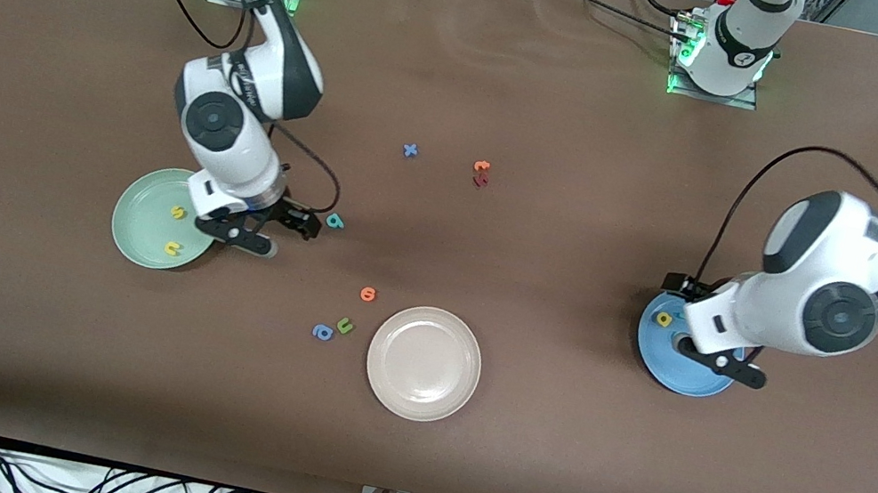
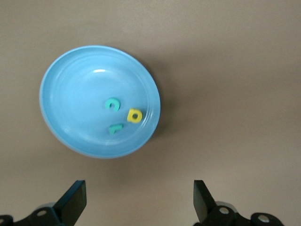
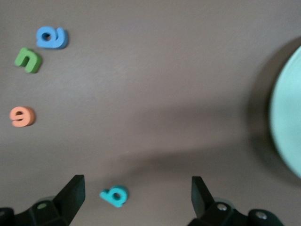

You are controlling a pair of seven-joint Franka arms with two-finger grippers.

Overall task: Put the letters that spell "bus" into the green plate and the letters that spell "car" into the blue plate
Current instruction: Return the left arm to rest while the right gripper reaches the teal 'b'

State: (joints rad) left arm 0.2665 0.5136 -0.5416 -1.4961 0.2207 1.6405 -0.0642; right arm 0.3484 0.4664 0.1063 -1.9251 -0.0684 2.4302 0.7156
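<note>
The blue plate (image 2: 70,94) holds the teal c (image 2: 112,104), teal r (image 2: 115,127) and yellow a (image 2: 134,115); the left gripper (image 2: 140,202) hangs over its edge, fingers released and empty. The green plate (image 1: 136,225) holds the yellow s (image 1: 177,213) and yellow u (image 1: 173,248). The teal b (image 1: 334,221) lies on the worktop (image 1: 596,175) just beside the right gripper (image 3: 136,200), fingers spread.
</note>
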